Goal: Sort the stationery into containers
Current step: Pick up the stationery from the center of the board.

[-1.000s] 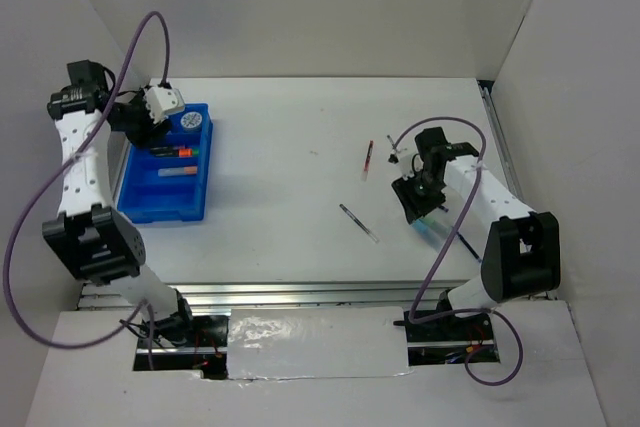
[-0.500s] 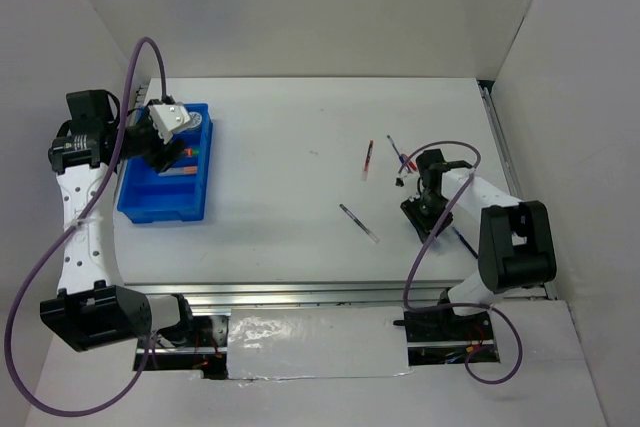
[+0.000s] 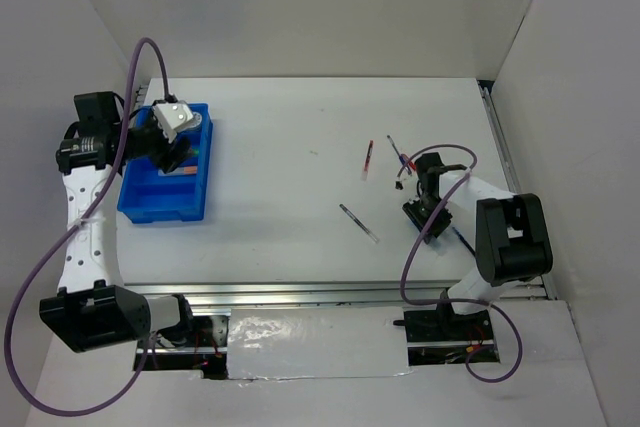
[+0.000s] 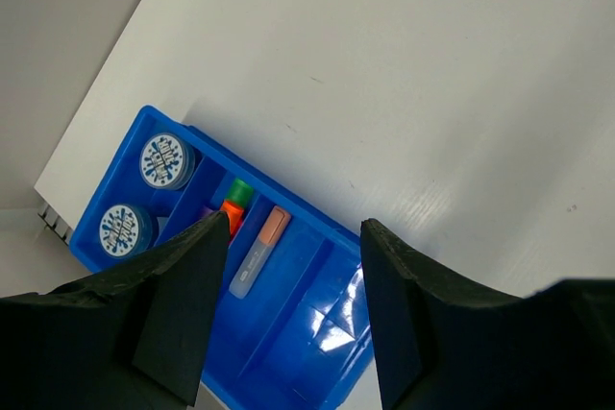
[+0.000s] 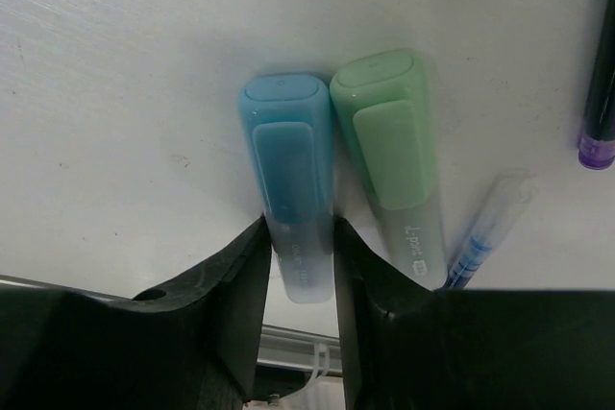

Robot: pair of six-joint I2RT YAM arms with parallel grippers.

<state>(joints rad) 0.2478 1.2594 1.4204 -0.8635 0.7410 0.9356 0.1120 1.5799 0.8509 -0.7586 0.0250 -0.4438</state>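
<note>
The bright-blue divided tray [image 3: 150, 205] stands at the left. Inside it lie two blue-patterned tape rolls [image 4: 165, 159], a green highlighter [image 4: 238, 191], an orange one [image 4: 231, 213] and a pink one [image 4: 259, 252]. My left gripper [image 4: 293, 226] hovers open over the tray [image 4: 322, 229], holding nothing. At the right, my right gripper [image 5: 300, 235] is down on the table, its fingers pressed against both sides of a light blue highlighter [image 5: 288, 156]. A green highlighter [image 5: 389, 141] lies right beside that one, touching it.
A clear blue pen [image 5: 490, 228] and a dark purple-tipped pen [image 5: 601, 93] lie just right of the green highlighter. A red pen [image 3: 369, 159] and a thin dark pen [image 3: 359, 223] lie mid-table. White walls enclose the table; a metal rail [image 3: 497, 147] runs along its right edge.
My right gripper has come down to the table and its jaws have narrowed onto the light blue highlighter. The left arm has shifted a little over the tray, its jaws slightly wider.
</note>
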